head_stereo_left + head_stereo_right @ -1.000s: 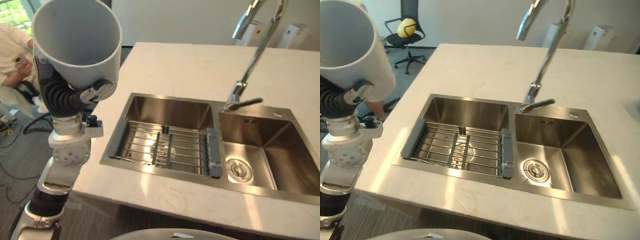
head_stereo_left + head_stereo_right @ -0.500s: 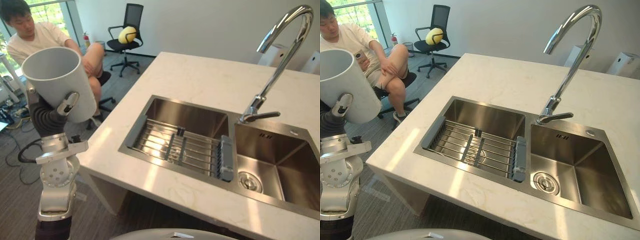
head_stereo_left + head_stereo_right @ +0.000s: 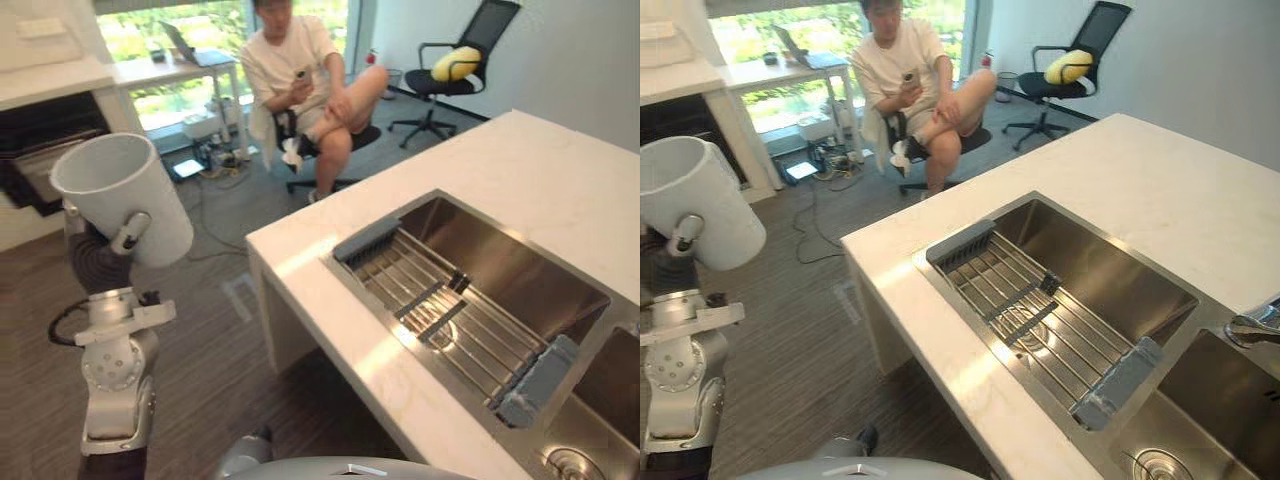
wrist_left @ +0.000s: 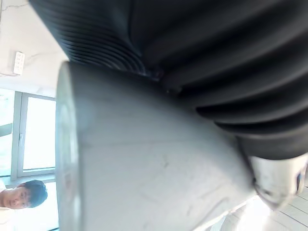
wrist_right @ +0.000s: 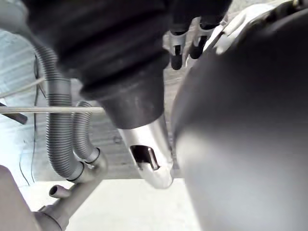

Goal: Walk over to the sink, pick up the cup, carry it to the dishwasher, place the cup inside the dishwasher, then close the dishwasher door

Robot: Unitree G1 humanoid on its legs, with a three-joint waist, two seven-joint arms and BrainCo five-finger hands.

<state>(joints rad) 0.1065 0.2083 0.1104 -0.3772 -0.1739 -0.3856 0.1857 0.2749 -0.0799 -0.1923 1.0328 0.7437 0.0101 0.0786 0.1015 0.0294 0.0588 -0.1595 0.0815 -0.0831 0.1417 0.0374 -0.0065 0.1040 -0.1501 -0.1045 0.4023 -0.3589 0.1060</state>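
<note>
Camera swung left since the earlier frame, not the scene: sink slid to the right side of the head views, and the faucet was down to its base at the edge. Cup stayed in the left robot hand with much the same tilt.

- Left robot hand: curled round the white cup, thumb pressed on its side wall, dark ribbed cover below it. Left wrist view had the cup wall right against that cover.
- Cup: empty, mouth up and tipped away from the robot, held in the air over the floor, off the desk corner, well apart from the sink.
- Right robot hand: seen close in its own wrist view, beside grey corrugated hoses. Couldn't tell if it was spread or closed.
- Sink: two steel basins set in the white desk. Wire rack with grey end pieces sat across the nearer-left basin; the other basin's drain was at the frame corner.
- Background: a person sat on a chair past the desk, legs crossed, holding something small. Black office chair with a yellow item on its seat stood further back.
</note>
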